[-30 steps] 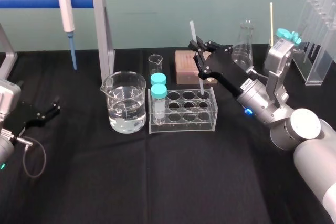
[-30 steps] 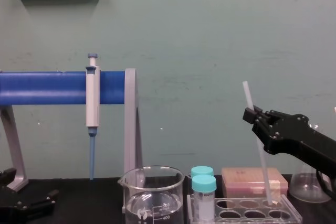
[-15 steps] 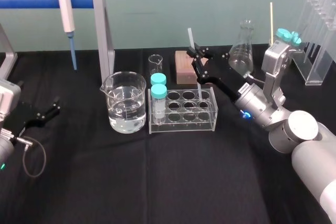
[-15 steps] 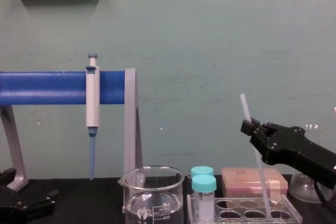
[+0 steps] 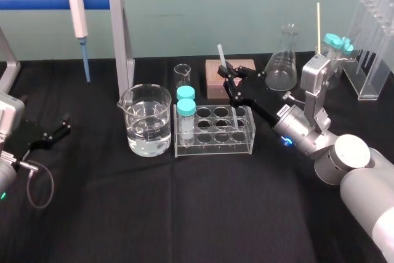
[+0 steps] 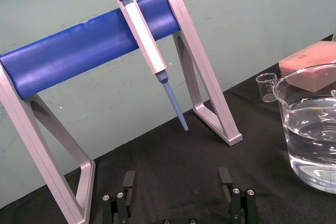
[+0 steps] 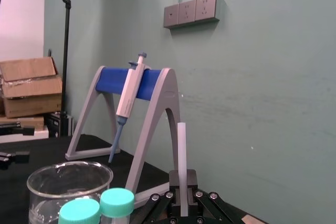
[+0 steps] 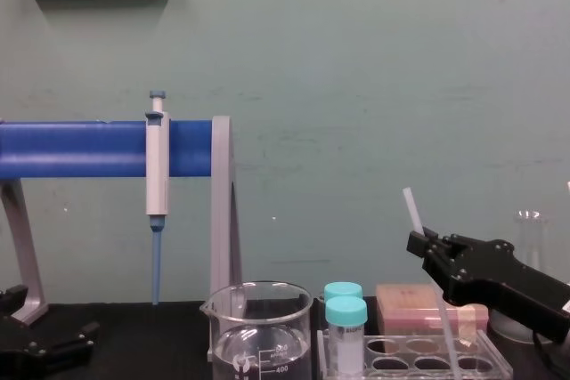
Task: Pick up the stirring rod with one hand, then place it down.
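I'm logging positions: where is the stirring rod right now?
In the head view, right of centre: the stirring rod stands tilted in the right gripper, its lower end in a right-end well of the tube rack.

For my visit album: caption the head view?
Right gripper holds the stirring rod, tilted, its lower end in the clear tube rack; left gripper idle at left.

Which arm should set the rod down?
Right. The right gripper is shut on the stirring rod, its lower end inside the tube rack; the left gripper lies open at the far left.
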`<control>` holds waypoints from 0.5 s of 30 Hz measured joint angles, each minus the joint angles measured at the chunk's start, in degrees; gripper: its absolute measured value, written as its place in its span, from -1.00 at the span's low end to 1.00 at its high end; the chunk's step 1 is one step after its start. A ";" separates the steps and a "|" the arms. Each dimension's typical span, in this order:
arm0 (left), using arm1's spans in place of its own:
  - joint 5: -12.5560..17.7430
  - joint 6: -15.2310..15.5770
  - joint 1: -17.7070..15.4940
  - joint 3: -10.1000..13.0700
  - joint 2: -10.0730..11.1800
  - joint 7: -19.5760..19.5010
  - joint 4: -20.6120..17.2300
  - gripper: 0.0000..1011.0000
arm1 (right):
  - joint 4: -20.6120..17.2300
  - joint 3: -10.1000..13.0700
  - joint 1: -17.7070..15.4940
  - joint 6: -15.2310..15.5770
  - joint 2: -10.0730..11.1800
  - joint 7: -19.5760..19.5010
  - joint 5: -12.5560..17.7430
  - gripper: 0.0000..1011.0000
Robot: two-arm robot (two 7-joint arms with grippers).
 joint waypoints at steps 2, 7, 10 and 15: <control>0.00 0.00 0.00 0.00 0.00 0.00 0.00 0.98 | 0.25 0.01 0.06 -0.03 -0.04 -0.08 -0.22 -0.86; 0.00 0.00 0.00 0.00 0.00 0.00 0.00 0.98 | 0.53 -0.02 0.10 0.00 -0.14 -1.02 -1.18 -0.86; 0.00 0.00 0.00 0.00 0.00 0.00 0.00 0.98 | 0.53 -0.04 0.10 0.06 -0.14 -1.20 -1.34 -0.86; 0.00 0.00 0.00 0.00 0.00 0.00 0.00 0.98 | 0.52 -0.04 0.10 0.06 -0.14 -1.15 -1.27 -0.86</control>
